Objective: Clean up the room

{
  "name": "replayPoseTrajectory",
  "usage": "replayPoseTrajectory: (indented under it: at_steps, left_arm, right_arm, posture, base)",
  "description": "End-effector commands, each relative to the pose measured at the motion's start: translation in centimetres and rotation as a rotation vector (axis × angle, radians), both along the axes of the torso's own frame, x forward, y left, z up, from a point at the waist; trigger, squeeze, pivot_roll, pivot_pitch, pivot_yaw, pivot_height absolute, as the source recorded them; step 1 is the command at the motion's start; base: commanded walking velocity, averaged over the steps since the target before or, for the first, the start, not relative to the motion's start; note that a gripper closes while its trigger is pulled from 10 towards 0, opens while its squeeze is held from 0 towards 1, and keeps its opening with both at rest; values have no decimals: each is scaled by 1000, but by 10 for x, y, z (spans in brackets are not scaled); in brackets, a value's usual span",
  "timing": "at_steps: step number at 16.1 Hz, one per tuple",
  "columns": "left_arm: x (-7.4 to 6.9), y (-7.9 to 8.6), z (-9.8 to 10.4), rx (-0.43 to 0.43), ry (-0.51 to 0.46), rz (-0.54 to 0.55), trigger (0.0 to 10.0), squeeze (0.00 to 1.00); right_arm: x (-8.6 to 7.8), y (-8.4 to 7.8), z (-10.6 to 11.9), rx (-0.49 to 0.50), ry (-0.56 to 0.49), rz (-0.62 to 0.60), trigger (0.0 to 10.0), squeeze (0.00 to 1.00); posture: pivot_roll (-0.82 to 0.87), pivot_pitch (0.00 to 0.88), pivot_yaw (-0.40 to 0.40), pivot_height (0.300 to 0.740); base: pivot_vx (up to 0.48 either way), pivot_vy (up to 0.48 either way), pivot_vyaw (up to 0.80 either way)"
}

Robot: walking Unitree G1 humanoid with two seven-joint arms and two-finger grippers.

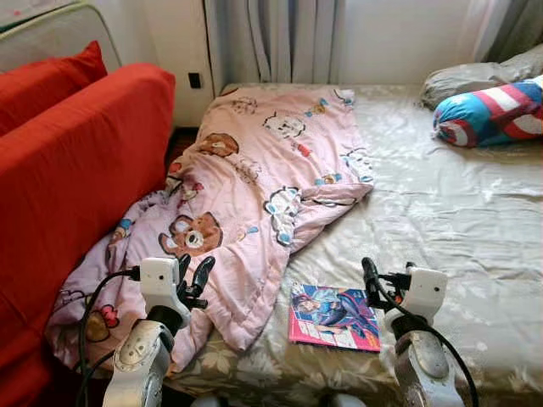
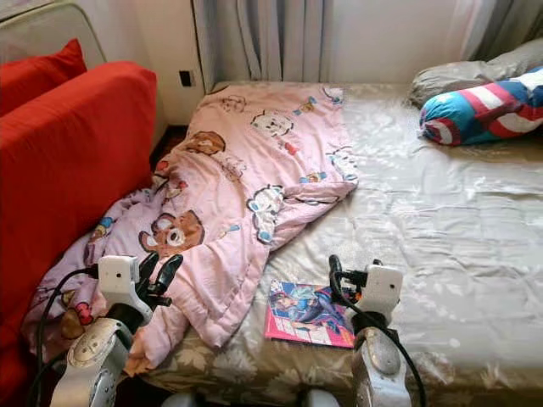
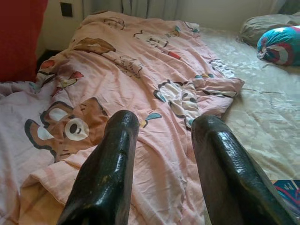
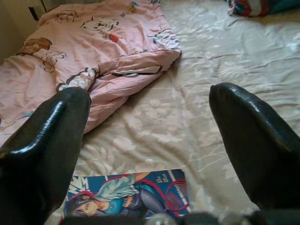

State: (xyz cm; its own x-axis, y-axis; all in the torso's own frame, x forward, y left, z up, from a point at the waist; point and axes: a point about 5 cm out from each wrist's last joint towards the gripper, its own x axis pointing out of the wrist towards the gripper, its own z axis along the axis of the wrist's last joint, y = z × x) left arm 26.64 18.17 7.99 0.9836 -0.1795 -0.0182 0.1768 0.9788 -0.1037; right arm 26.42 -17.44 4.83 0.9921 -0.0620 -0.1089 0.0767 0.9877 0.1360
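Left eye view has both hands raised over the near edge of the bed (image 1: pixel 475 220): left hand (image 1: pixel 193 278) and right hand (image 1: pixel 373 284) spread open, holding nothing. Risky bit imo is the thin glossy comic book (image 1: pixel 333 316) lying flat on the slick satiny sheet, right beside the right hand; fingers could skid it off. Puffy pink quilt (image 1: pixel 254 182) is crumpled and floppy, drooping toward the red sofa (image 1: pixel 76 161).
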Motion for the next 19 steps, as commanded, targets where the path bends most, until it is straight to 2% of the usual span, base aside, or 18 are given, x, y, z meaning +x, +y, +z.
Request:
replayPoseTrajectory:
  at_steps: [1,3,6,19]
  left_arm:
    - [-2,1,3,12,-15,-10,10000,0]
    - [-3,0,2,8,-15,-9,10000,0]
    - [-2,-5,1,3,-13,-19,10000,0]
    - [-1,-4,2,4,-17,-19,10000,0]
  right_arm:
    - [0,1,7,-20,-36,1,10000,0]
    - [0,3,12,-22,-62,16,10000,0]
    - [1,2,10,-35,-55,8,10000,0]
    - [0,-2,5,-72,-25,-19,10000,0]
  posture:
    - [-75,34,-6,651]
    - [-79,32,-5,651]
    - [-79,23,-5,651]
    - [-73,39,-8,636]
  base:
    - [0,0,0]
    - [0,0,0]
    - [0,0,0]
    - [0,0,0]
